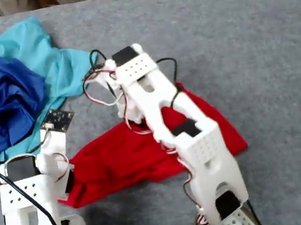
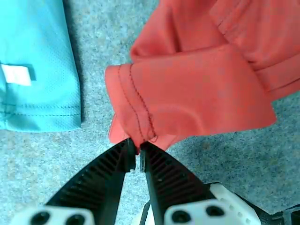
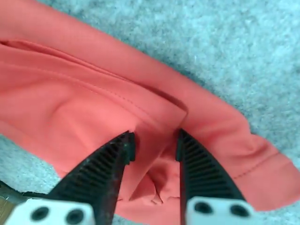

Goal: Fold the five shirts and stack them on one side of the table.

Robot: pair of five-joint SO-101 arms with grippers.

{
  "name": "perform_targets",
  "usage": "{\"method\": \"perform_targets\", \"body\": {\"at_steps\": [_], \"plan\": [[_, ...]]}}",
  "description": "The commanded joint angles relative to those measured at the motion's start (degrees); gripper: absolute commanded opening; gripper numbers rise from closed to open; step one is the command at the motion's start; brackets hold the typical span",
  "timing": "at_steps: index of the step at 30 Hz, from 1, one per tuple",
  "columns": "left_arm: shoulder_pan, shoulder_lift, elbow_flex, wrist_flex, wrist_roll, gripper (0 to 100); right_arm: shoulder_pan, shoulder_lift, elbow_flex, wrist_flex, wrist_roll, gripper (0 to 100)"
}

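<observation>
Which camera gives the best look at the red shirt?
The high view: there the red shirt is partly hidden under the arms, but you see most of it. In the left wrist view a stitched edge is pinched in the left gripper; in the right wrist view folds sit between the open fingers of the right gripper.

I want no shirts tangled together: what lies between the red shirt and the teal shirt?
Bare grey table. The left wrist view shows that strip separating the red shirt from the teal shirt, which do not touch there.
</observation>
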Motion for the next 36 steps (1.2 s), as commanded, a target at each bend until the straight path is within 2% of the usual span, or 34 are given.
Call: {"method": "perform_targets", "body": {"at_steps": [1,5,10,19,25,32,36], "plan": [[-0.44,-0.66,-0.26,-0.70,-0.26,2,-0.84,0.75,-2.59,-1.14,-0.18,15.3],[-0.44,-0.66,-0.26,-0.70,-0.26,2,-0.66,3.30,-2.59,-1.32,-0.26,14.3],[-0.53,-0.66,-0.26,-0.70,-0.26,2,-0.75,2.95,-2.77,-1.32,-0.26,0.1],[-0.88,-0.66,-0.26,-0.44,-0.26,2,-0.40,-0.22,-9.63,1.67,-0.53,0.9],[-0.97,-0.66,-0.26,-0.44,-0.26,2,-0.13,-7.87,-10.68,1.67,-0.18,0.9],[-1.05,-0.75,-0.97,-0.53,-0.26,2,6.90,-21.05,-15.69,1.23,-0.09,1.1],[-1.05,-0.75,-7.65,1.49,-0.26,2,11.74,-28.88,-21.23,1.41,1.76,1.2]]}}
